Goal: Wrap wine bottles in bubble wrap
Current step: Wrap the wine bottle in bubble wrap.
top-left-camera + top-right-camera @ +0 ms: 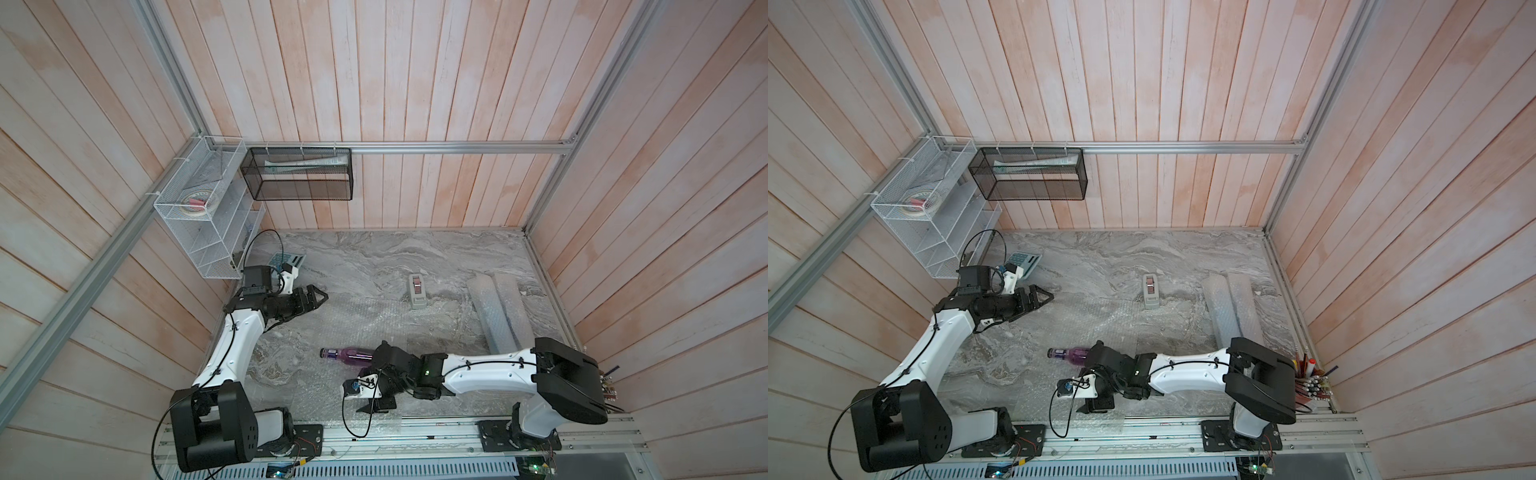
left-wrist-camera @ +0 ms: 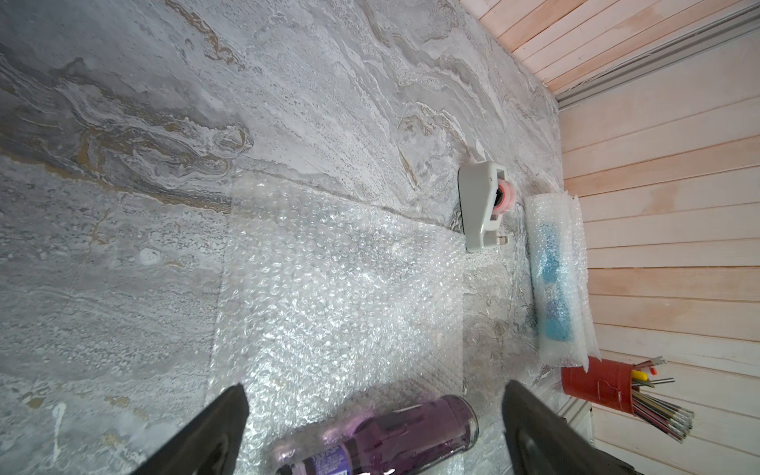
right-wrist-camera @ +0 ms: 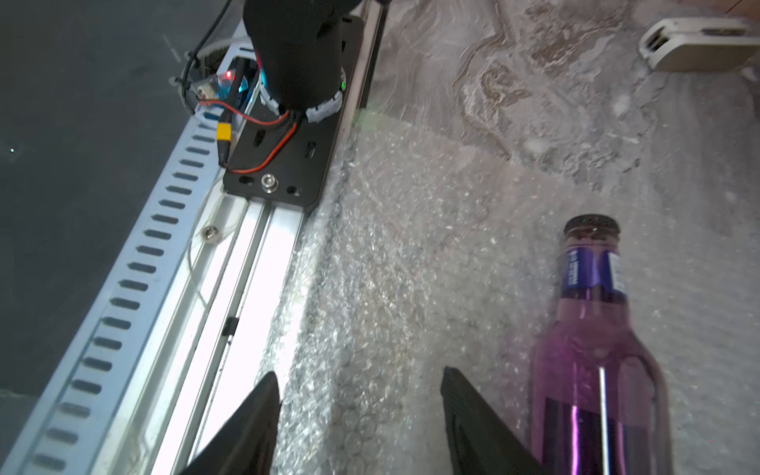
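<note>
Right gripper [image 3: 360, 382] hangs low by the aluminium front rail [image 1: 415, 428], lower centre in both top views. Its dark wedge-shaped fingers are spread with nothing between them. The purple wine bottle [image 3: 592, 370] lies on its side just beside one finger, on the flat bubble wrap sheet [image 3: 390, 267]. In a top view the right arm covers the bottle's base, so only the dark cap, neck and shoulder show.

At left of centre the left gripper [image 2: 374, 390] has its jaws wide apart and empty, well apart from the bottle.

The sheet is clear and finely pimpled. The grey veined marble tabletop [image 1: 374, 257] reads through it, and its edges are hard to trace. A grey plastic tape dispenser [image 1: 417, 291] with a pink roll stands at the sheet's far edge, mid-frame.

At the right, two rolled bubble wrap tubes [image 1: 498, 311] lie side by side. A blue bottle [image 2: 553, 279] shows blurred through one; the other's contents cannot be made out. A red pot of pencils [image 2: 596, 382] stands near them.
</note>
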Motion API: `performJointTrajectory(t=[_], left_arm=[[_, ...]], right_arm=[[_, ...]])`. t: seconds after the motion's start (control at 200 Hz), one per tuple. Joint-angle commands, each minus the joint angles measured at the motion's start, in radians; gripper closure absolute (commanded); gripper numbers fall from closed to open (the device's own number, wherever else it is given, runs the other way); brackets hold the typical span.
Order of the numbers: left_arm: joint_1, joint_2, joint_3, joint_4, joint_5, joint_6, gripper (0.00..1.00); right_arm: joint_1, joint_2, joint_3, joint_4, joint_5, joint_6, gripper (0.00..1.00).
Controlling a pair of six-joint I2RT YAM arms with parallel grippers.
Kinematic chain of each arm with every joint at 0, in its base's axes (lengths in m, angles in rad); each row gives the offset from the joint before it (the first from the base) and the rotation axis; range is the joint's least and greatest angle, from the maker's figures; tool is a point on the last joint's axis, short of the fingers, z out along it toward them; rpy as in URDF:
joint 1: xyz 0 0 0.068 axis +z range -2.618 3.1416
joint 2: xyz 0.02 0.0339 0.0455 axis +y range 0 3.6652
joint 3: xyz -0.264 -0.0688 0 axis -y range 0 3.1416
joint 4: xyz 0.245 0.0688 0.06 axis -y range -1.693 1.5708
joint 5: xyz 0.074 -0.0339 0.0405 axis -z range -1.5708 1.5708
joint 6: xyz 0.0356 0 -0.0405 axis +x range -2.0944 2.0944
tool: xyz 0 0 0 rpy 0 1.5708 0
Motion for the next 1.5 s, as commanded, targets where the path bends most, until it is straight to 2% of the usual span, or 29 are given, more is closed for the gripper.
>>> performJointTrajectory(t=[0.0, 0.255, 0.435, 0.575, 0.63, 0.76, 0.835, 0.93, 1.175, 1.34, 1.495], left_arm=[[0.005, 0.015, 0.004, -0.021, 0.031, -0.012, 0.02], [0.001, -0.021, -0.070, 0.013, 0.067, -0.059, 0.02], [-0.003, -0.025, -0.062, 0.005, 0.069, -0.056, 0.02], [-0.003, -0.019, -0.052, 0.001, 0.069, -0.051, 0.02], [-0.003, -0.014, -0.049, -0.001, 0.073, -0.047, 0.02], [-0.006, -0.008, -0.050, -0.002, 0.078, -0.048, 0.02], [-0.012, -0.003, -0.048, -0.004, 0.078, -0.046, 0.02], [-0.019, -0.002, -0.030, -0.026, 0.073, -0.042, 0.02], [-0.062, -0.026, 0.061, -0.122, 0.039, -0.040, 0.02], [-0.106, -0.028, 0.121, -0.180, -0.005, -0.052, 0.02], [-0.140, -0.041, 0.157, -0.212, -0.021, -0.076, 0.02]], right_arm=[[0.009, 0.036, 0.018, 0.010, -0.054, -0.081, 0.36], [0.019, 0.151, 0.053, 0.006, 0.004, -0.088, 0.35], [0.018, 0.202, 0.070, 0.010, 0.003, -0.093, 0.36], [0.018, 0.260, 0.080, -0.036, 0.052, -0.109, 0.39], [0.019, 0.270, 0.080, -0.049, 0.069, -0.115, 0.45], [0.009, 0.240, 0.076, -0.048, 0.081, -0.110, 0.72], [-0.003, 0.219, 0.092, -0.048, 0.073, -0.095, 0.81], [-0.032, 0.183, 0.106, -0.018, 0.035, -0.043, 0.87], [-0.141, 0.099, 0.113, 0.026, -0.109, 0.066, 0.88], [-0.224, 0.102, 0.119, 0.024, -0.238, 0.115, 0.88], [-0.271, 0.118, 0.139, 0.024, -0.291, 0.143, 0.91]])
